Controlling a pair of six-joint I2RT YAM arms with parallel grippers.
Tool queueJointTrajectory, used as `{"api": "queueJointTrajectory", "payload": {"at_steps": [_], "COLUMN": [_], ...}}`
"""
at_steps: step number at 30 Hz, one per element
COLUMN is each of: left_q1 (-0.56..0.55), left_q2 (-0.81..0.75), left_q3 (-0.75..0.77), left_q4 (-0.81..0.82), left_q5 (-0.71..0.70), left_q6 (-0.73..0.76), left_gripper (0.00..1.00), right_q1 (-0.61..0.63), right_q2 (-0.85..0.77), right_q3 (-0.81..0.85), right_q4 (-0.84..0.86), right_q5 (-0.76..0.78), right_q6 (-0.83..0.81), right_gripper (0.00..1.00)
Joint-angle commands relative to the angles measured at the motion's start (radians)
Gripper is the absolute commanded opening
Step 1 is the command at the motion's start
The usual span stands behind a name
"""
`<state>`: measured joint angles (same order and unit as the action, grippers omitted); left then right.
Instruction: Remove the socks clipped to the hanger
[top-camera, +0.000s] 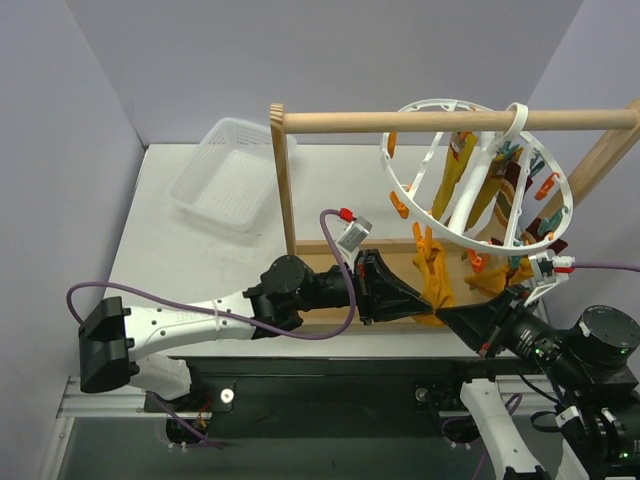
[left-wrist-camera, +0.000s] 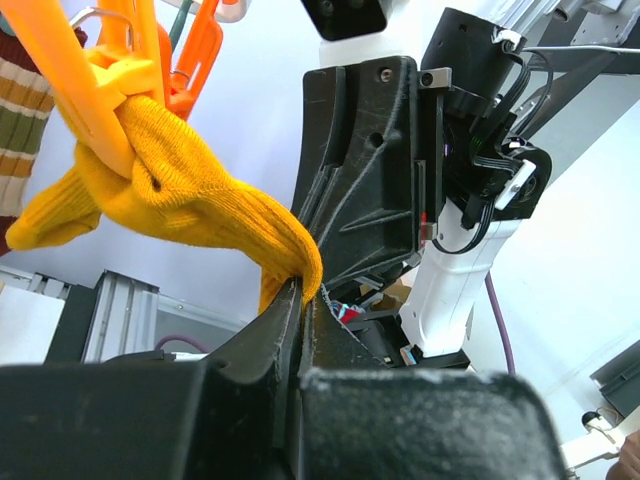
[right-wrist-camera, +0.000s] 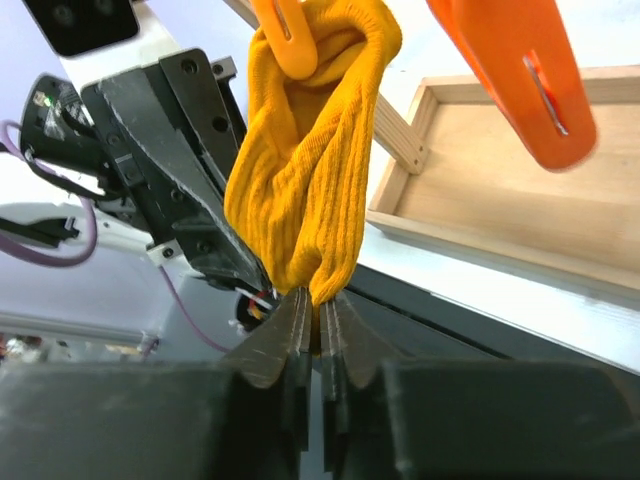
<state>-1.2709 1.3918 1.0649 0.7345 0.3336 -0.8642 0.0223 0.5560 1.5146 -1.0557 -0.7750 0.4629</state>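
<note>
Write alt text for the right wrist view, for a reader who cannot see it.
The right hand pinches the lower end of a mustard-orange sock that hangs from an orange clip. The left hand, black, reaches the same sock from the left; a wooden tray base lies behind on the right.

Your left gripper and right gripper meet nose to nose at the mustard sock, each blocking the other's way forward. Overhead, the hanger and wooden rod close the space; open table lies left, toward the basket.
</note>
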Motion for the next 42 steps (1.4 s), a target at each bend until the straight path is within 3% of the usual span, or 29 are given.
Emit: {"api": "queueJointTrajectory", "payload": {"at_steps": [1, 5, 7, 11, 16, 27, 37, 42], "left_q1": [-0.004, -0.004, -0.005, -0.004, -0.004, -0.004, -0.010, -0.008], "left_q2": [-0.013, -0.066, -0.105, -0.131, -0.135, -0.039, 0.015, 0.030], "left_q3": [0.047, 0.075, 0.101, 0.181, 0.250, 0.368, 0.418, 0.429], "left_q4": [-0.004, -0.180, -0.350, -0.543, -0.573, -0.529, -0.477, -0.448], "left_q5": [0.004, -0.109, -0.197, -0.407, -0.472, -0.473, -0.481, -0.473], "left_q6": [0.023, 0.128, 0.189, 0.269, 0.358, 0.383, 0.364, 0.347], "left_gripper": [0.15, 0.59, 0.67, 0.69, 0.69, 0.74, 0.69, 0.62], "right_q1": [0.007, 0.007, 0.007, 0.007, 0.007, 0.007, 0.007, 0.007], "right_q2": [-0.016, -0.031, -0.039, -0.048, -0.050, -0.054, -0.061, -0.062], "right_q3": [-0.028, -0.048, -0.056, -0.076, -0.082, -0.074, -0.070, -0.074], "right_q4": [0.053, 0.051, 0.051, 0.053, 0.051, 0.051, 0.045, 0.043], "right_q5": [-0.017, -0.012, -0.012, -0.017, -0.023, -0.038, -0.041, -0.044], "right_q6": [-0.001, -0.001, -0.001, -0.001, -0.004, -0.001, -0.001, 0.000], "right_gripper": [0.00, 0.00, 0.00, 0.00, 0.00, 0.00, 0.00, 0.00]}}
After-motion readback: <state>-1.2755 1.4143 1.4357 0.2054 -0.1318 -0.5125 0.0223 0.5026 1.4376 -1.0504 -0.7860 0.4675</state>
